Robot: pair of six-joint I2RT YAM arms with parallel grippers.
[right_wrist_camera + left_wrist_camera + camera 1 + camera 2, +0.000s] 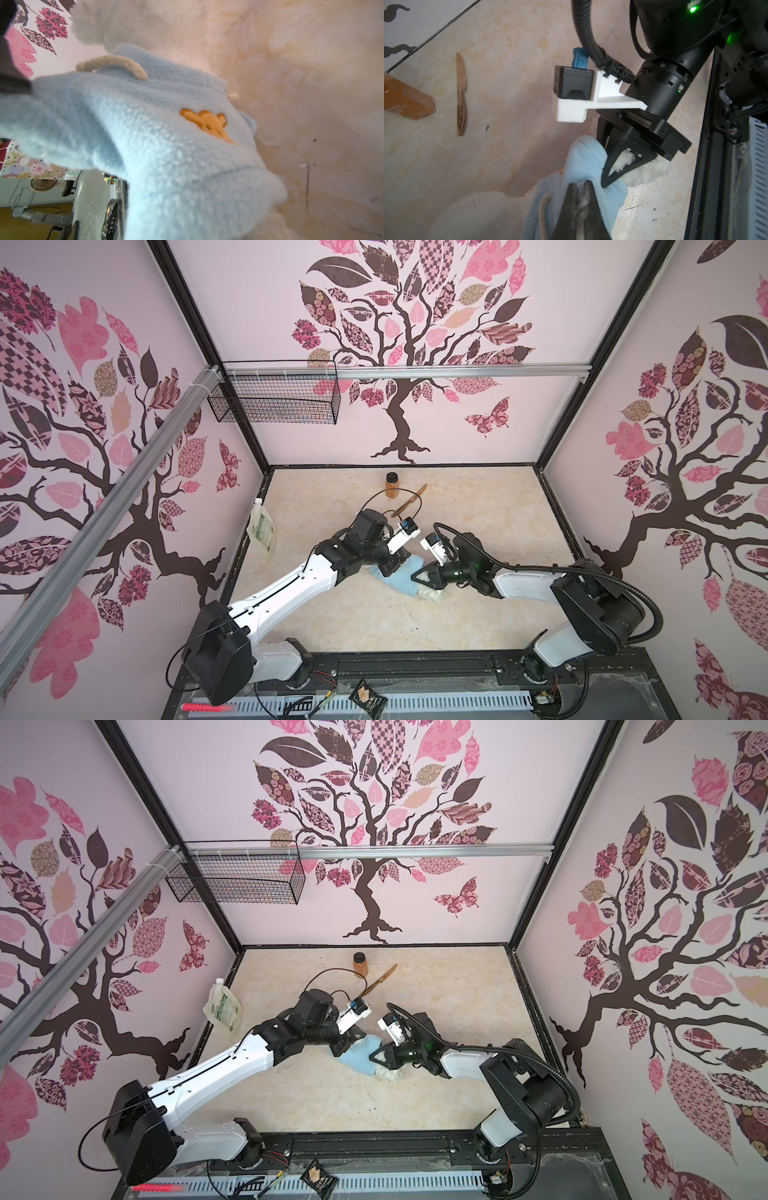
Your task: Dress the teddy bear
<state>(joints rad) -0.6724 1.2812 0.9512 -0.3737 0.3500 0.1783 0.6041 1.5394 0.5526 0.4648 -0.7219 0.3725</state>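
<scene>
Dead centre on the counter [374, 626], between the two arms and lying low: the bear [432, 595], mostly swallowed by the blue shirt [397, 578], with just a tuft of white fur peeking out at the near-right end in both top views. Pinching from the left with the left hand [580, 185], tips pressed tight together on a fold of fleece, right beside the tan drawstring [543, 209]. Gripping from the right with the right hand [605, 182], tips meeting on the shirt's edge, right at the border of blue and fur. Looks well under way: shirt draped over the body, and the little tan bear print [207, 124] on show in the right wrist view. Limbs through the sleeves or not? Impossible to tell, and no clear sign of the head either, with so much hidden under arms and fleece. Probably left to do: tugging the hem down, freeing any trapped limbs, straightening the whole outfit. Far back on the counter, well apart from the action: jar [392, 486] and knife [409, 501].
</scene>
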